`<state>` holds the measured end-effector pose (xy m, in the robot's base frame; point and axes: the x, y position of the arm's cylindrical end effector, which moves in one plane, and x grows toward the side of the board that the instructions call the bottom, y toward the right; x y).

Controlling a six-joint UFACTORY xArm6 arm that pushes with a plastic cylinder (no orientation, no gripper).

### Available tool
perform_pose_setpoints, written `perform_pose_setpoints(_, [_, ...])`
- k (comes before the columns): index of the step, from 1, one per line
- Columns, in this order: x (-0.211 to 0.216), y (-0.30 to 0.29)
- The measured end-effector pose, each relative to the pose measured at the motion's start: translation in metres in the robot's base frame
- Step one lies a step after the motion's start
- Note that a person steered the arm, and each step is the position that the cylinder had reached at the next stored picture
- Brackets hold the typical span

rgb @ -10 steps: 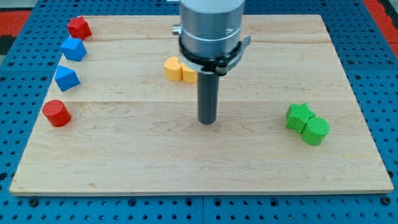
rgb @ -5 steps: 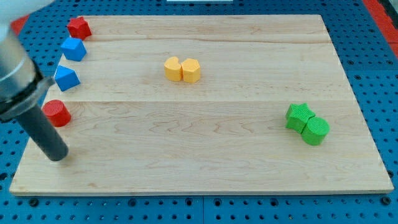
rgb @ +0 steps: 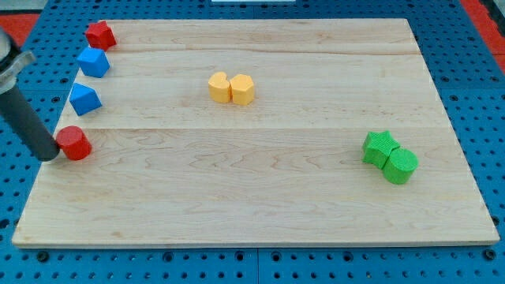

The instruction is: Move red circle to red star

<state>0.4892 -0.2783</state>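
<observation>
At the frame's left edge, my tip [rgb: 49, 155] touches the left side of the red circle block [rgb: 73, 143] on the wooden table [rgb: 260, 197]. The red star block [rgb: 100, 35] sits upper left. No jaws exist; nothing is gripped.

The counter [rgb: 260, 197] is a pale wooden board made of several planks joined along their length, with a visible grain. It lies on a blue perforated base [rgb: 473, 79] with regular rows of small dark holes. At the view's top corners, a red surface [rgb: 491, 9] shows. The light is even and soft.
</observation>
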Motion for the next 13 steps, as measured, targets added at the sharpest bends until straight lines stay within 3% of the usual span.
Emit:
perform_pose_setpoints(9, [-0.063,0.144])
perform_pose_setpoints(13, [-0.149,0.147])
